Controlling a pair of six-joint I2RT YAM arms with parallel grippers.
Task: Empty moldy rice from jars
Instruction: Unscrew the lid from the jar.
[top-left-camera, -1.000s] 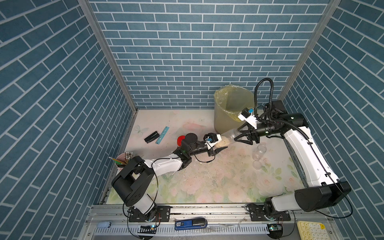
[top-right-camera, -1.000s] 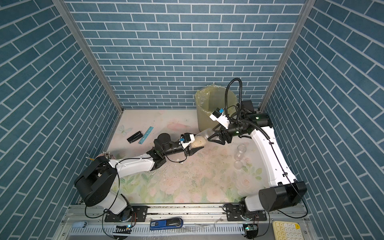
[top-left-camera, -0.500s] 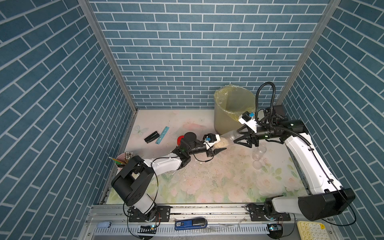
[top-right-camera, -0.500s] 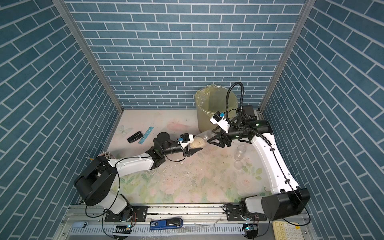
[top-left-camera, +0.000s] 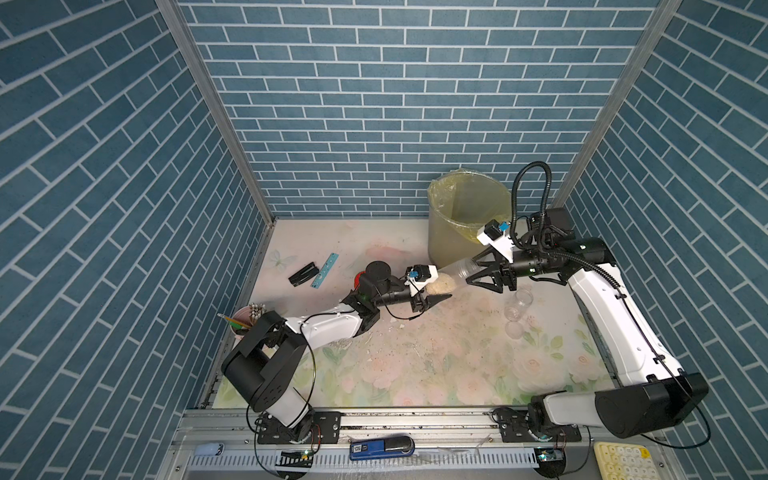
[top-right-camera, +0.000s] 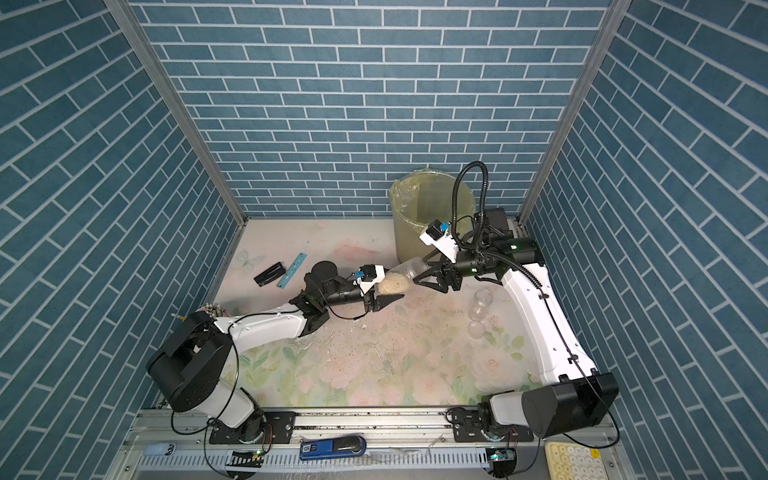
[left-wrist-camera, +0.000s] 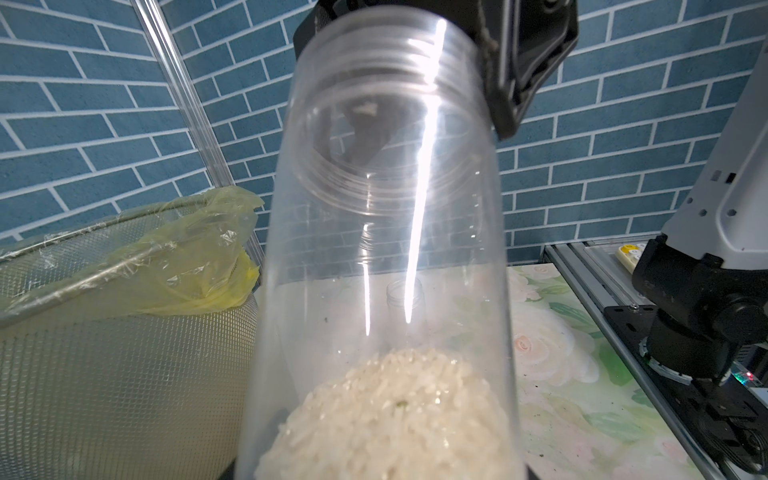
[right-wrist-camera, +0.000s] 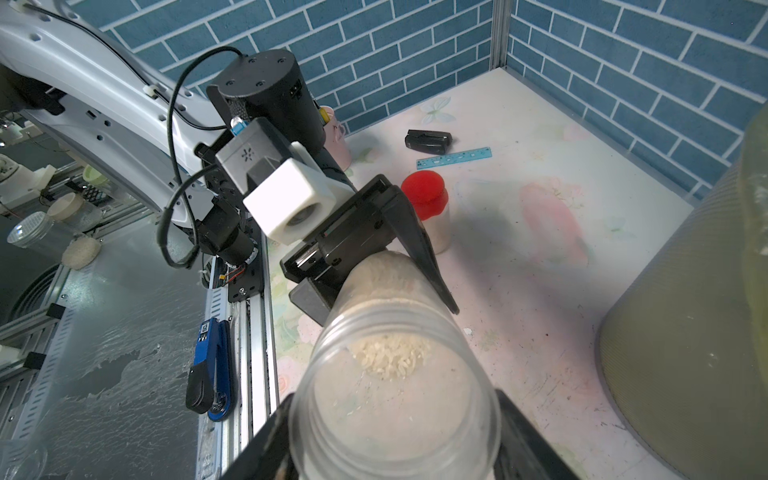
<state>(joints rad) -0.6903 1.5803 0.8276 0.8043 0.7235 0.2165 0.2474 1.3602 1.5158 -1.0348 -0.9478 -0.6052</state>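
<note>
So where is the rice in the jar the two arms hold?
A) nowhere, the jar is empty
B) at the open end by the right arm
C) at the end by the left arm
C: the rice is heaped at the bottom of the jar, by the left arm; the open end is see-through.

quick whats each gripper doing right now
left gripper: closed on the clear jar, at the end holding the rice.
right gripper: closed on the same clear jar, at its open mouth end.

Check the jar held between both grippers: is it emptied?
Not emptied: the uncapped jar is tipped sideways, moldy rice clumped at its base end.
</note>
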